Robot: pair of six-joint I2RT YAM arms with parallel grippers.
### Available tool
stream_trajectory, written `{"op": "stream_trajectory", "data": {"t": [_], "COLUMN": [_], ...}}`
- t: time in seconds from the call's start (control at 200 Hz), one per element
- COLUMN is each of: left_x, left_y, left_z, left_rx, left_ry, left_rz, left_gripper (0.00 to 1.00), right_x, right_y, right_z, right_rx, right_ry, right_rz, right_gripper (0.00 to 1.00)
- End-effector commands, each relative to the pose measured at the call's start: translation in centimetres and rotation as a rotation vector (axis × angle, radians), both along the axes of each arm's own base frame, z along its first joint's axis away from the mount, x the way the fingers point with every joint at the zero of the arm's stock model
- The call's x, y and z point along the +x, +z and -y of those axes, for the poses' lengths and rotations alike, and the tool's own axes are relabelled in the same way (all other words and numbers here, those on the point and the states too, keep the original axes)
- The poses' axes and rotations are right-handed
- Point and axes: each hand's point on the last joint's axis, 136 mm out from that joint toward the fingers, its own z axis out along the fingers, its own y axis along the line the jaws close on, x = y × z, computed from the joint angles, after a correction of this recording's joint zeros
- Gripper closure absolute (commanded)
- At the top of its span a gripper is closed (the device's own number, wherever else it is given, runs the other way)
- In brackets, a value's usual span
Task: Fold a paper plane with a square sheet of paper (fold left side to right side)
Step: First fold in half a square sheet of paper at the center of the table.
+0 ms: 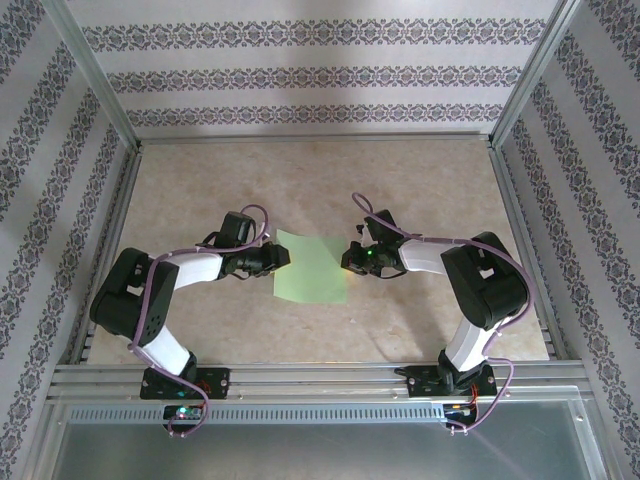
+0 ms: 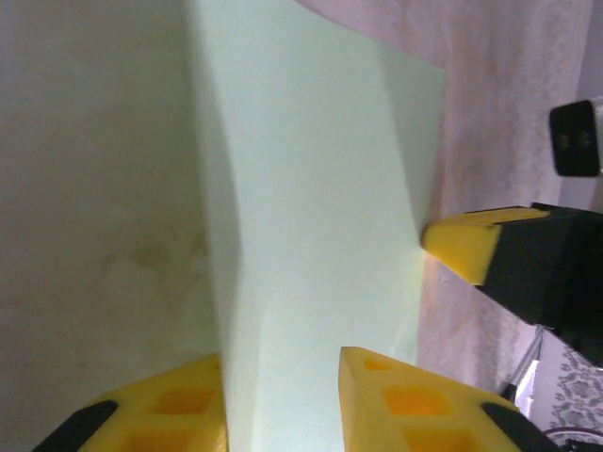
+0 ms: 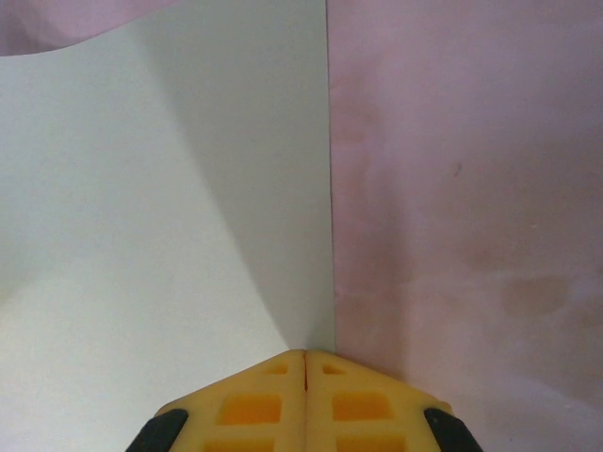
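The square sheet of paper is light green and lies on the table between my two grippers, partly lifted and bowed. My left gripper is at its left edge. In the left wrist view the paper runs between that gripper's yellow fingers, which stand apart, so it is open. My right gripper is at the paper's right edge. Its fingers are pressed together where the paper's edge and creases meet the tips. One right fingertip touches the sheet's edge.
The beige tabletop is ringed by an aluminium frame with patterned walls behind and at both sides. Both arms bend inward from their bases at the near edge.
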Motion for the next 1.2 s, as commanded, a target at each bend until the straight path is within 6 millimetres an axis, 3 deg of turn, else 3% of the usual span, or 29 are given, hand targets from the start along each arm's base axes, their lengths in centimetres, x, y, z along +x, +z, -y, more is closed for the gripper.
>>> {"op": "stream_trajectory", "data": {"t": [0.0, 0.245, 0.445, 0.675, 0.814, 1.194], "left_x": [0.8, 1.1, 1.2, 1.0, 0.9, 1.0], "left_y": [3.1, 5.1, 5.8, 4.5, 3.5, 1.8], "left_z": [1.5, 4.1, 7.1, 8.9, 8.8, 9.4], "left_rx": [-0.047, -0.079, -0.124, -0.108, -0.066, -0.052], "left_ry": [-0.040, -0.089, -0.141, -0.181, -0.190, -0.182], "left_rz": [0.076, 0.126, 0.143, 0.124, 0.116, 0.096], "left_gripper": [0.64, 0.46, 0.42, 0.41, 0.47, 0.85], "right_x": [-0.8, -0.8, -0.9, -1.0, -0.9, -0.6], "right_y": [-1.8, -1.7, -1.7, -1.5, -1.4, -0.6], "right_z": [0.7, 0.5, 0.2, 0.2, 0.1, -0.2], "right_rx": [-0.072, -0.080, -0.081, -0.082, -0.080, -0.064], "right_ry": [0.017, 0.026, 0.031, 0.034, 0.036, 0.033], "right_rz": [-0.027, -0.022, -0.020, -0.015, -0.010, 0.003], "right_gripper": [0.96, 0.96, 0.96, 0.96, 0.96, 0.96]}}
